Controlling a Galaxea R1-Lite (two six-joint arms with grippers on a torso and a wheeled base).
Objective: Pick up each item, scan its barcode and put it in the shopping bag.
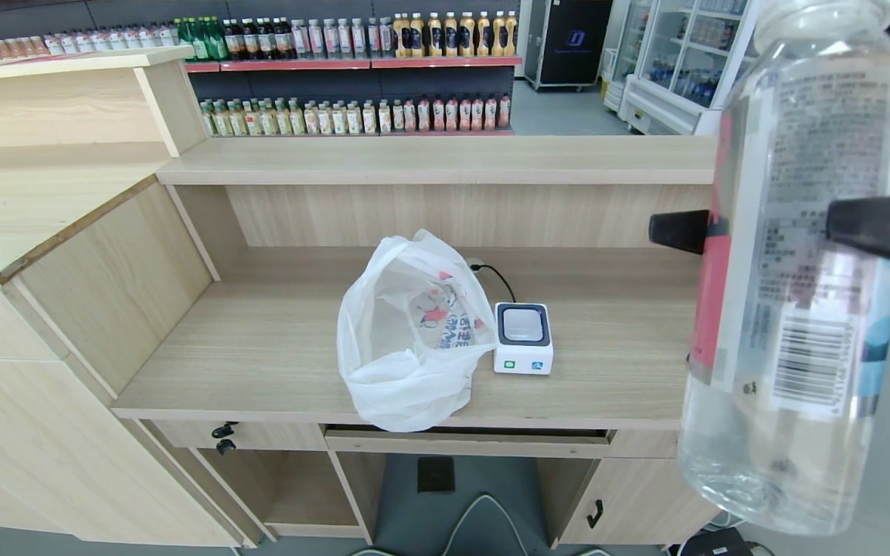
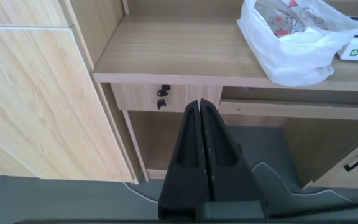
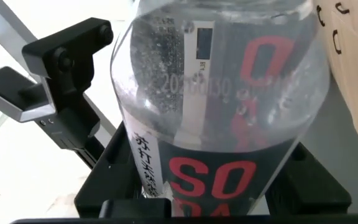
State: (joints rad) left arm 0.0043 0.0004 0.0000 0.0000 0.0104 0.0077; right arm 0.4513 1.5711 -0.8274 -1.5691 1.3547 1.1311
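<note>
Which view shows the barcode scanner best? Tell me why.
Head view: the barcode scanner sits whole on the counter beside the shopping bag. The left wrist view catches just its edge past the bag; the right wrist view faces the held soda bottle.

Clear bottle (image 1: pixel 800 270): one, near right.
Shopping bag (image 1: pixel 406 340): one, white, mid-counter.
Scanner (image 1: pixel 523 337): one, just right of bag.
Cable (image 1: pixel 495 276): one, far side of scanner.
Grippers: two, left gripper (image 2: pixel 200 107) and right gripper (image 1: pixel 777 228).
Wooden counter (image 1: pixel 259 355): one.
Drawer lock (image 1: pixel 222 439): one, near left under counter.
Door handle (image 1: pixel 595 513): one, near right.
Far shelf tiers: two, upper shelf (image 1: pixel 360 63) and lower shelf (image 1: pixel 352 133).
Shelf bottles (image 1: pixel 352 116): dozens, exact number not countable.
</note>
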